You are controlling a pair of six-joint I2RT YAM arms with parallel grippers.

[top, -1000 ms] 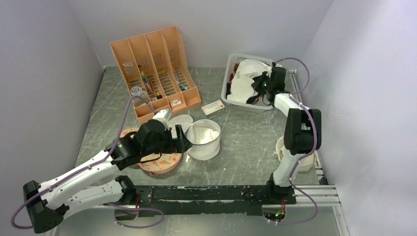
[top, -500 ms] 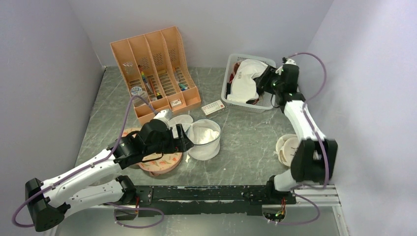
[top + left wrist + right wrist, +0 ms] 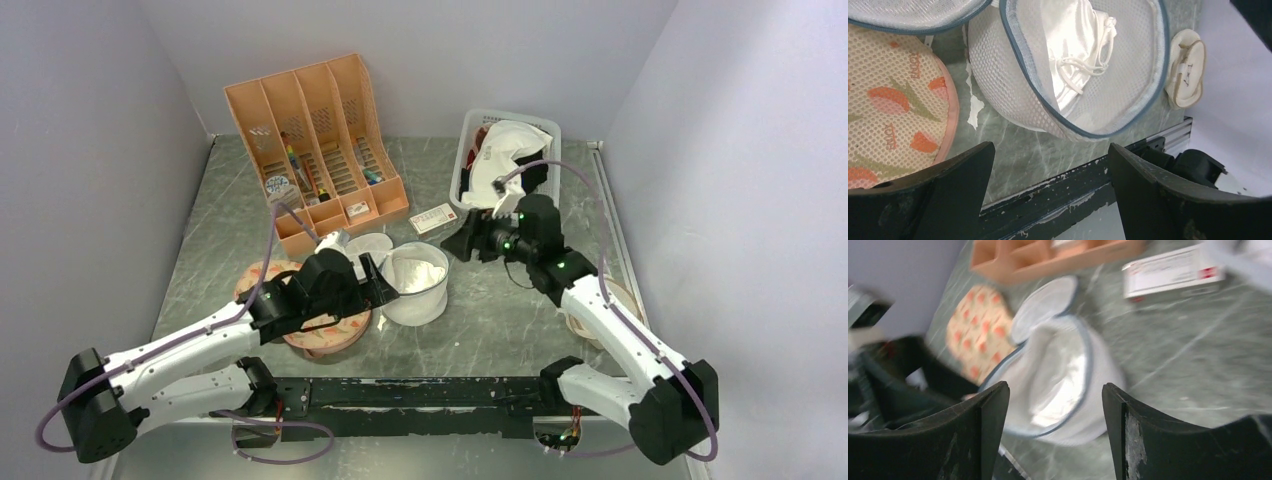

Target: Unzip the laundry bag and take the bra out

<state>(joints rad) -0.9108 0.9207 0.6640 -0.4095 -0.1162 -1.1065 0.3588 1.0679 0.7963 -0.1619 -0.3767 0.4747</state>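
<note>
The laundry bag (image 3: 420,295) stands unzipped at mid-table, its grey-edged lid flap (image 3: 366,246) folded back to the left. White shiny fabric with thin cords (image 3: 1075,55) lies inside it. A white soft garment (image 3: 503,160) lies draped in the grey basket (image 3: 461,172) at the back right. My left gripper (image 3: 375,284) (image 3: 1050,147) is open just left of the bag (image 3: 1013,80), holding nothing. My right gripper (image 3: 456,243) (image 3: 1055,386) is open and empty in the air right of the bag (image 3: 1060,365), facing it.
A pink carrot-patterned pad (image 3: 318,332) (image 3: 883,100) lies under the left wrist. An orange file organiser (image 3: 315,140) stands at the back left, with a small white box (image 3: 434,217) beside it. A beige round case (image 3: 1188,67) sits near the right arm's base.
My right gripper opened over the basket, left the white garment there and swung down-left toward the bag. The left gripper has barely moved.
</note>
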